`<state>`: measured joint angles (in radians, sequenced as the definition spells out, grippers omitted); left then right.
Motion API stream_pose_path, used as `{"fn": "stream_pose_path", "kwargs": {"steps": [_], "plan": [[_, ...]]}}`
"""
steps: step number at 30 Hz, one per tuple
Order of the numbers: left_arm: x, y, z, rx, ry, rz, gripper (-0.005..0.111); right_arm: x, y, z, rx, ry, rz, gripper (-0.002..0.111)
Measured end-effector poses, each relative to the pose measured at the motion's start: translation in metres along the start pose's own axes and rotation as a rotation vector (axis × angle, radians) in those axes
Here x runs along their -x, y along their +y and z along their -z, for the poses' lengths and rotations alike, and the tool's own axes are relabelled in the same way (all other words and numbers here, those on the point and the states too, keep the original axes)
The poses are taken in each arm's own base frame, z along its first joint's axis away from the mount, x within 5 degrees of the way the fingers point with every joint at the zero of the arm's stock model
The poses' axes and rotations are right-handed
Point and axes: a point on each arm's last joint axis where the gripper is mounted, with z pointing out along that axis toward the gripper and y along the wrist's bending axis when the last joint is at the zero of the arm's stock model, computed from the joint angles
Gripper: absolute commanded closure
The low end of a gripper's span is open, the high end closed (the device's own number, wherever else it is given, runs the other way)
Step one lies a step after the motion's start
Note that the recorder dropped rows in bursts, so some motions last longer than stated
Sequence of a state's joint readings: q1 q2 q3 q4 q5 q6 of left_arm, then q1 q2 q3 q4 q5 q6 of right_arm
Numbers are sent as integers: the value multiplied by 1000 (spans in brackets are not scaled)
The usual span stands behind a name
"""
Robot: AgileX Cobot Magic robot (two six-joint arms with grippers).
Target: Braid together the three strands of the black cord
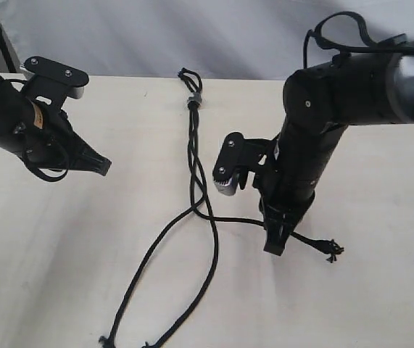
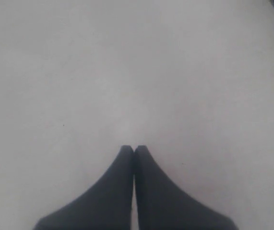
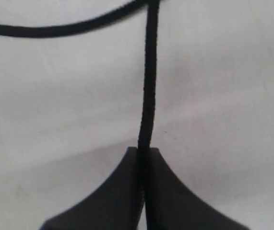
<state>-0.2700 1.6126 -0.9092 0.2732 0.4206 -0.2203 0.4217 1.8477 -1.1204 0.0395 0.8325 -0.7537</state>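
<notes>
The black cord lies on the pale table, with its knot and greyish band (image 1: 192,101) at the back and a small loop (image 1: 188,75) beyond the knot. From the knot the three strands run forward close together and split near the middle. One strand (image 1: 140,270) bends to the front left. A second strand (image 1: 214,255) curves to the front edge. The third strand (image 1: 239,220) runs right into my right gripper (image 1: 275,243), which is shut on it (image 3: 148,96); its frayed end (image 1: 331,249) sticks out past the fingers. My left gripper (image 1: 104,167) hangs shut and empty over bare table, well left of the cord.
The table (image 1: 61,275) ends at its back edge just behind the loop, with a grey backdrop (image 1: 192,29) beyond. A thick black cable (image 1: 337,32) loops off the right arm. Another strand (image 3: 55,29) crosses the right wrist view beyond the held one.
</notes>
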Motion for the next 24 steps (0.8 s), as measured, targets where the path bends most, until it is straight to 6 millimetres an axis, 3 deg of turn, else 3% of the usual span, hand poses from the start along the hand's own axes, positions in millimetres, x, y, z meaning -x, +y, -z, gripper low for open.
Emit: {"fn": "stream_pose_path", "kwargs": {"steps": [5,7,10,14,16,20,24], "plan": [[0,0,0,-1,0,3,106,-11,-15,-25,23,36,-53,106],[0,0,0,-2,0,4,106,-11,-17,-36,25,43,-55,98],[0,0,0,-2,0,4,106,-11,-17,-44,30,53,-55,74],[0,0,0,-2,0,4,106,-11,-20,-44,16,48,-67,32],[0,-1,0,-9,2,18,106,-11,-20,-44,20,52,-67,20],[-1,-6,0,-41,7,25,106,-13,-18,-35,20,50,-70,15],[-1,-31,3,-122,14,-25,106,-15,-23,11,-89,-68,-93,15]]}}
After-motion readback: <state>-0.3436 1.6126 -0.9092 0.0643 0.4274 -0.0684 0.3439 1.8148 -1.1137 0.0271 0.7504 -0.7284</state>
